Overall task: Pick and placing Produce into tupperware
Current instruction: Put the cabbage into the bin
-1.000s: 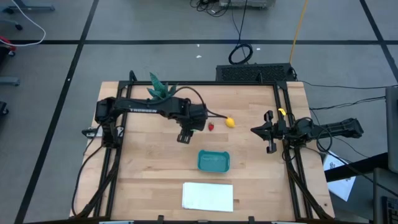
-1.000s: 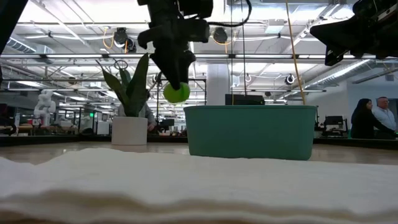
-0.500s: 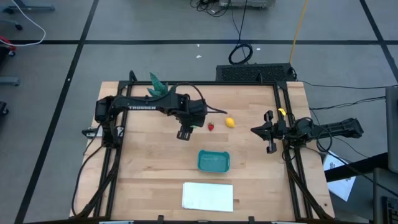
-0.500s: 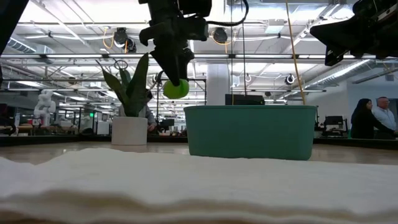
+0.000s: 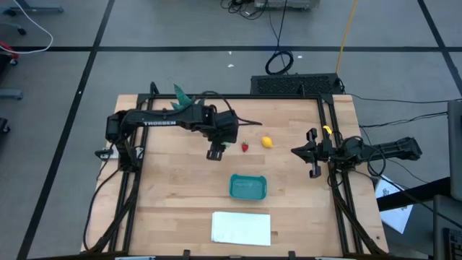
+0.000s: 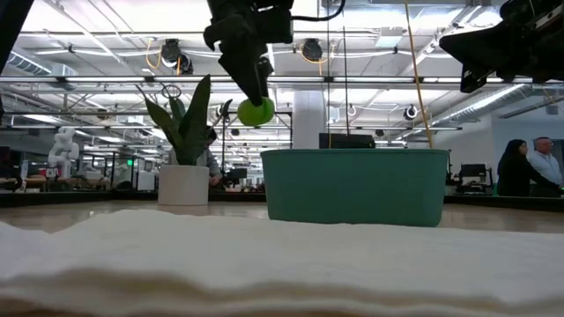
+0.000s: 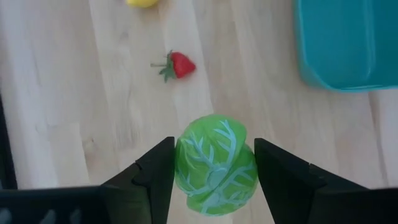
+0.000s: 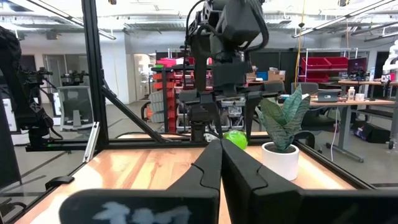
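My left gripper is shut on the round green produce piece, a veined ball held well above the table. It hangs over the wood to the left of the red strawberry and the yellow lemon, which lie on the table. The teal tupperware stands nearer the front edge. My right gripper is shut and idle at the table's right edge. My left gripper pinches the green ball's two opposite sides between its two fingers. The fingers slant steeply down from above. The ball is lifted clear of the table, sticking out below the fingertips.
A potted green plant stands at the far left corner behind the left arm. A flat white rectangle lies at the front edge, just in front of the tupperware. Bare wood lies between the fruit and the tupperware.
My left gripper has risen with the green ball still in its fingers and has shifted slightly toward the table's far edge. The ball now hangs higher above the tupperware's rim line in the low view.
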Controlling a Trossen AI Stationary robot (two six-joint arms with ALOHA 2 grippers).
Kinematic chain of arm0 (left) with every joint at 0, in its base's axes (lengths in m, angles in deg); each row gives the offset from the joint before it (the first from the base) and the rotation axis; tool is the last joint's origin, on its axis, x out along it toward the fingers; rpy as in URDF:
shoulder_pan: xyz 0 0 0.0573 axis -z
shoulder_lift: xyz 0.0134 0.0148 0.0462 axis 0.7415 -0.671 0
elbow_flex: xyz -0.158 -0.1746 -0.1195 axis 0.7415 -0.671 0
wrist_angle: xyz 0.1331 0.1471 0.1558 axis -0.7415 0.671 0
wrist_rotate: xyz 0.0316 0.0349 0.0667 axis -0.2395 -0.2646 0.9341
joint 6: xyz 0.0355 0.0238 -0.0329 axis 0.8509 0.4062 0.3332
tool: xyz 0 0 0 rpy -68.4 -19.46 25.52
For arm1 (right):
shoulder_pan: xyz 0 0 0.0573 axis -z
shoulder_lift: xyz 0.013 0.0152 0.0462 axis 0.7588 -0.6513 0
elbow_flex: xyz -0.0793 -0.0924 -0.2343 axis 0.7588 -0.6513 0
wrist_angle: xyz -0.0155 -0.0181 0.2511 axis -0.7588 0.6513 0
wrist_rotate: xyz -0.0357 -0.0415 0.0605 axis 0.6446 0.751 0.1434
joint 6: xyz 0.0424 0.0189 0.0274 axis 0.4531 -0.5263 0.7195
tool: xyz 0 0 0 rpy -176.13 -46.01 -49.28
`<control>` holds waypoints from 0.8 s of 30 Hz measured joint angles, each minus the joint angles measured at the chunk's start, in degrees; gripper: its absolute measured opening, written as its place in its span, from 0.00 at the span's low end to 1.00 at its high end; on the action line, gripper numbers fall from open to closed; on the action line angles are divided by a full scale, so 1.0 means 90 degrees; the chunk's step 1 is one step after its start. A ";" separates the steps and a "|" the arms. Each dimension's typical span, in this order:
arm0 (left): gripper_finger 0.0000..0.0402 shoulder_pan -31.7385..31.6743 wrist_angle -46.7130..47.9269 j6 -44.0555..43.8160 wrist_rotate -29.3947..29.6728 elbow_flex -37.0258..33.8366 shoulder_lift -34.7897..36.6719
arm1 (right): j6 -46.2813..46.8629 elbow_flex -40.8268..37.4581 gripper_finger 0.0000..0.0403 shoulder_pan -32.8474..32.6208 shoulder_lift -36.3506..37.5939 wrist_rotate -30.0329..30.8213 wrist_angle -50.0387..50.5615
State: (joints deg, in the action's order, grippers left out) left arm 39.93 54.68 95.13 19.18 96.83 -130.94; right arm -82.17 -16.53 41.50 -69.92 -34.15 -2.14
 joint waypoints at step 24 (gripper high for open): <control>0.49 0.1367 -0.2199 -0.0490 -0.0361 0.0000 -0.0007 | 0.0000 -0.0001 0.00 -0.0002 0.0000 -0.0002 -0.0007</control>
State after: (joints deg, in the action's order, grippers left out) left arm 52.23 34.89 90.72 15.94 96.83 -131.00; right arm -82.17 -16.53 41.48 -69.92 -34.17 -2.21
